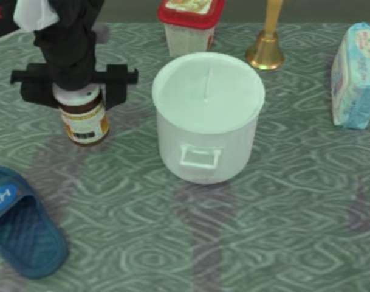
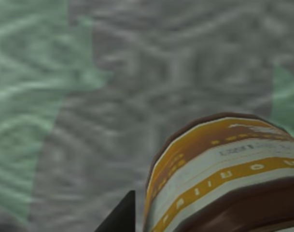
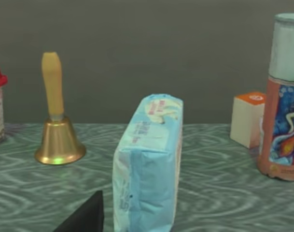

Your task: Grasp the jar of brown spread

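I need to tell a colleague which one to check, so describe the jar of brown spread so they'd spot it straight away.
Start at the big white pot mid-table and look to its left. Under the left gripper, which sits over its top, stands the jar, across from a blue slipper at the near left edge. It is the only small cylinder there, dark brown with a white-and-orange label.

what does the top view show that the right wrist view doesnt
Only the top view shows the jar of brown spread with the left hand over its lid, the large white pot and the blue slipper.

Only the right wrist view shows a small white-and-orange box and a tall can on the table.

Both show the brass bell, the blue pack, the red-lidded tub and the patterned green tablecloth.
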Controlling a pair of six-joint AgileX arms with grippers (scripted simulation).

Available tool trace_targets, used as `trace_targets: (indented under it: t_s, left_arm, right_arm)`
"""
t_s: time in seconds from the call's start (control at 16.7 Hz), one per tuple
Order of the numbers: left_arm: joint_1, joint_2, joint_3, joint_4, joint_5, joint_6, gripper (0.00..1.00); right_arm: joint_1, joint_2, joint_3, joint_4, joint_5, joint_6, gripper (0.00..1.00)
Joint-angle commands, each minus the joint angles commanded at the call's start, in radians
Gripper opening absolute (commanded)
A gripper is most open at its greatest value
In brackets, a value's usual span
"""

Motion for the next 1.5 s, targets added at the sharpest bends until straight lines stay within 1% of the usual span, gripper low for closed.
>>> trace_targets:
  t_s: [0.18, 0.48, 0.78, 1.5]
  left_arm:
    - [0.002, 0.010, -0.022, 0.035, -0.001, 0.001, 0.00]
    - [0.006, 0.051, -0.101, 0.159, 0.000, 0.006, 0.00]
    - [0.006, 0.056, -0.111, 0.175, 0.000, 0.008, 0.00]
    - [0.006, 0.056, -0.111, 0.175, 0.000, 0.008, 0.90]
  right_arm:
    - [0.000, 0.000, 0.000, 0.000, 0.000, 0.000, 1.00]
    - [0.000, 0.000, 0.000, 0.000, 0.000, 0.000, 1.00]
    - [0.000, 0.000, 0.000, 0.000, 0.000, 0.000, 1.00]
    - [0.000, 0.000, 0.000, 0.000, 0.000, 0.000, 1.00]
